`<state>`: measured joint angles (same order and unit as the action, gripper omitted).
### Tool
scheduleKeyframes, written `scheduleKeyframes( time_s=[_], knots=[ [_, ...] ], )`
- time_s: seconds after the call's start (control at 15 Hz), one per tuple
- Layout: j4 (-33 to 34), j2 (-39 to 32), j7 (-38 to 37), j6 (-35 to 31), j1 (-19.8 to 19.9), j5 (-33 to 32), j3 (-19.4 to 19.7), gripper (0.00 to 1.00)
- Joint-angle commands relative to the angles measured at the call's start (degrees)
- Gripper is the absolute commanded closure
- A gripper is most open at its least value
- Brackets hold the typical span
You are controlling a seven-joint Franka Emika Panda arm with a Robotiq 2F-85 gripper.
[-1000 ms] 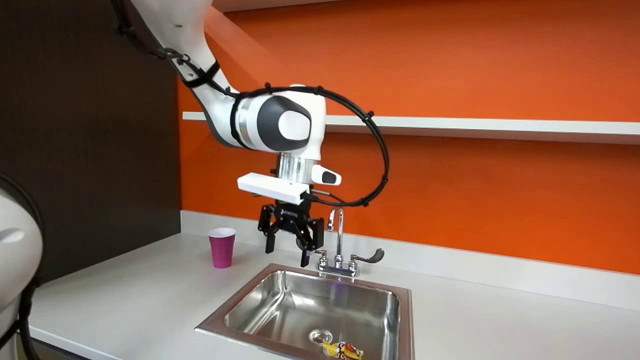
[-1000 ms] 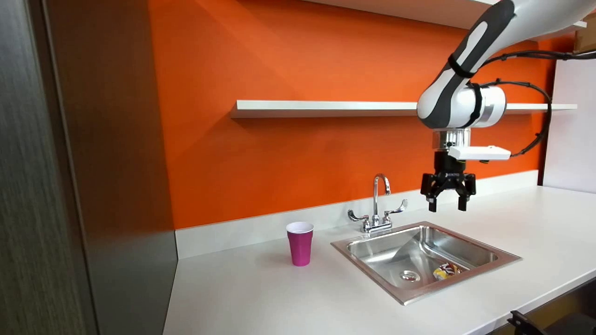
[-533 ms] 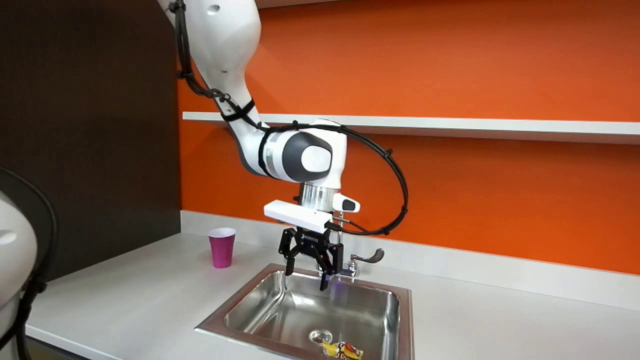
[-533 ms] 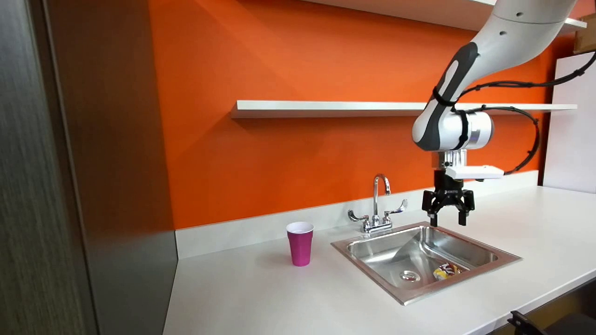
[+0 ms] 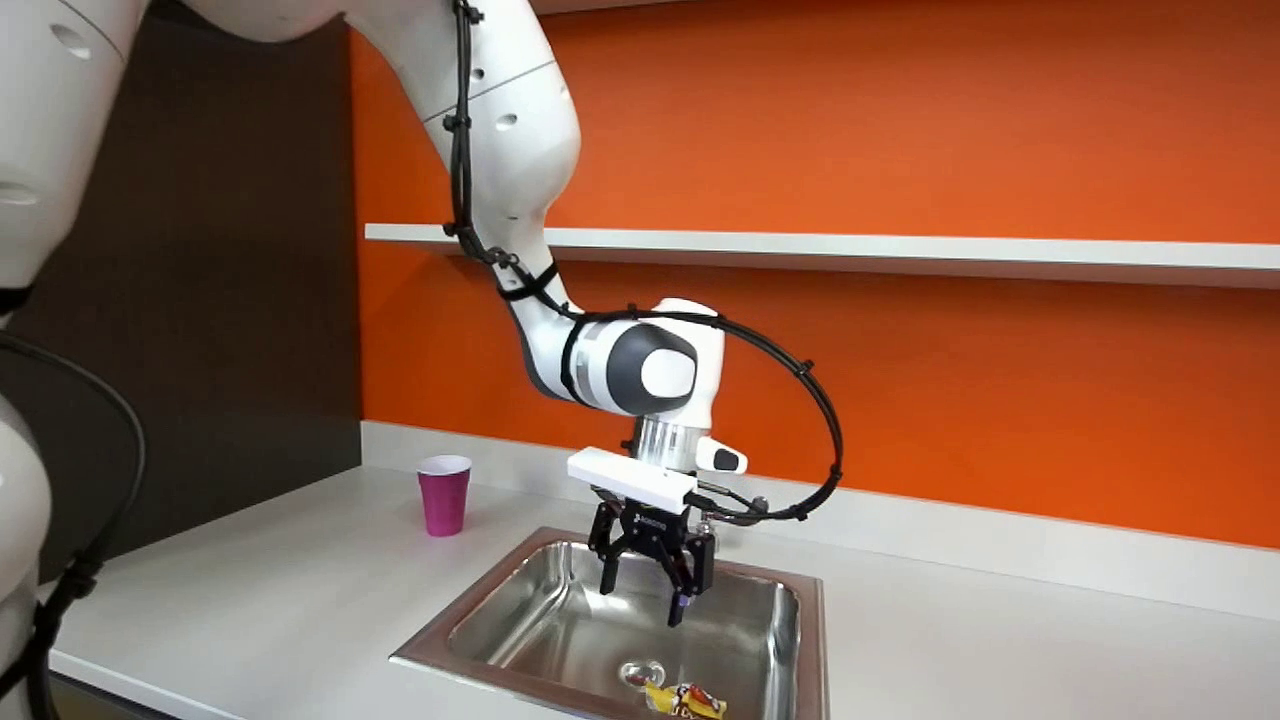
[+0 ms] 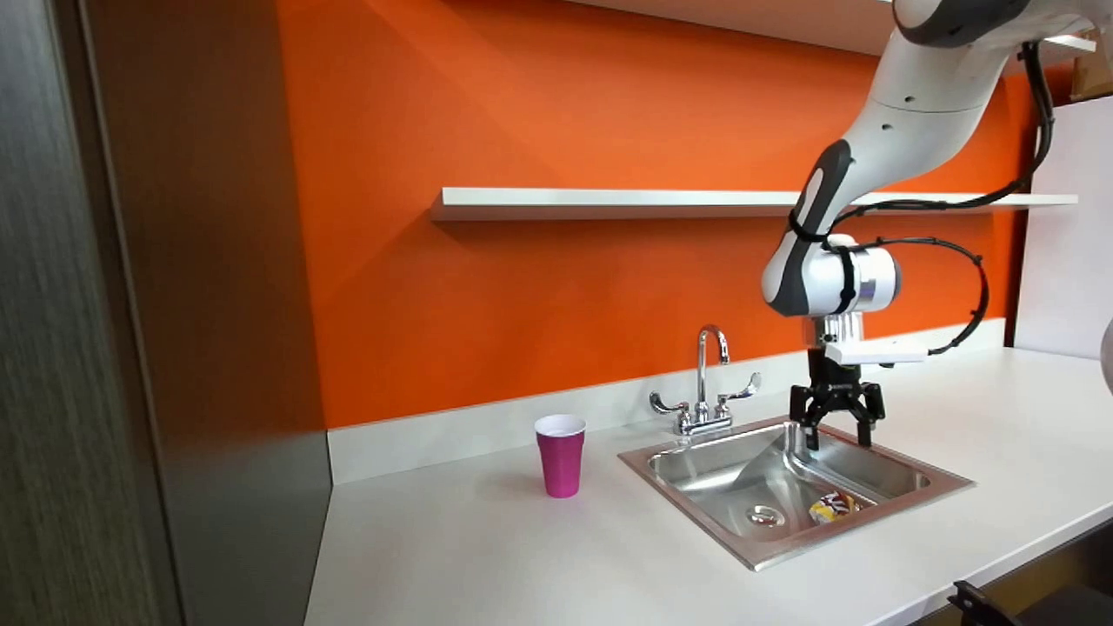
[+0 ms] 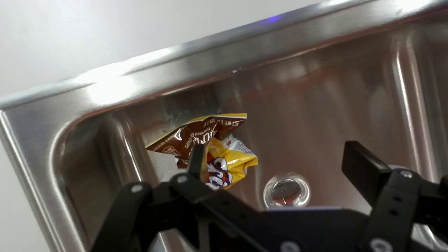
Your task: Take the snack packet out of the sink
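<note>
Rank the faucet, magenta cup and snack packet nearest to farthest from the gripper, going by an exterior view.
In an exterior view, from the gripper:
1. Snack packet: below it, in the sink.
2. Two-handled chrome faucet: at the sink's back edge.
3. Magenta cup: farther left, on the counter beside the sink.

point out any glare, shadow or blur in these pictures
Wrist view: white glare on the sink, strongest along its rim, plus a small blue-violet spot there; print on the packet fairly crisp. Both exterior views: packet print too small to read, wall darker just beneath the shelf.
</note>
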<state>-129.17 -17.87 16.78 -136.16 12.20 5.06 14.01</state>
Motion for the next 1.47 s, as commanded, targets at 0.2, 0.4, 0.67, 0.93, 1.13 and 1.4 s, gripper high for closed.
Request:
scheduleKeyframes(
  time_s=[0.2,0.4,0.67,0.93,1.13,1.4],
  knots=[
    [5.9,-7.2,0.8,0.4,3.8,-0.2,-2.9,0.0],
    [7.2,-9.6,0.6,0.3,4.3,-1.0,-3.0,0.0],
    [6.4,-9.9,-0.7,0.1,4.1,-1.3,-2.9,0.0],
    [6.5,-10.5,-0.8,0.1,4.2,-1.3,-3.0,0.0],
    [6.5,-10.5,-0.8,0.1,4.2,-1.3,-3.0,0.0],
    [6.3,-10.9,-2.0,-1.6,4.0,-1.4,-2.6,0.0]
  ],
)
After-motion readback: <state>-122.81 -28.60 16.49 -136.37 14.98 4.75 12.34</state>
